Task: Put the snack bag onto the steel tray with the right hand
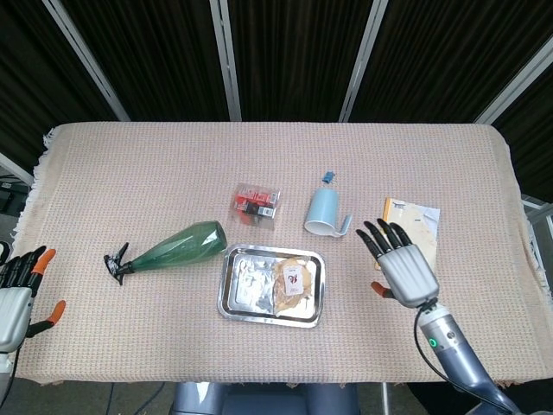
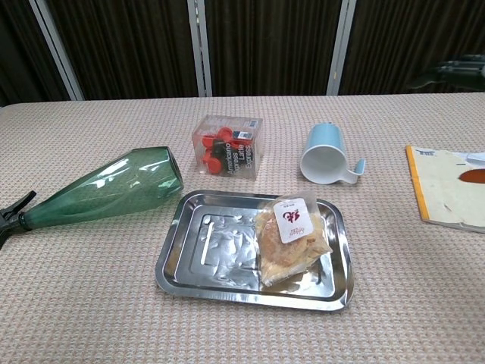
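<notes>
The snack bag (image 1: 292,281) (image 2: 292,237), clear with a white label, lies flat in the right half of the steel tray (image 1: 240,285) (image 2: 195,243). Nothing touches it. My right hand (image 1: 399,262) hovers to the right of the tray with its fingers spread and nothing in it. In the chest view only its fingertips (image 2: 455,70) show at the top right edge. At the lower left edge of the head view, off the table, my left hand (image 1: 15,290) hangs with its fingers apart and empty.
A green spray bottle (image 1: 169,248) lies on its side left of the tray. Behind the tray stand a clear box of red items (image 1: 255,204) and a tipped pale blue mug (image 1: 325,213). A yellow-edged booklet (image 1: 411,234) lies at the right, partly under my right hand.
</notes>
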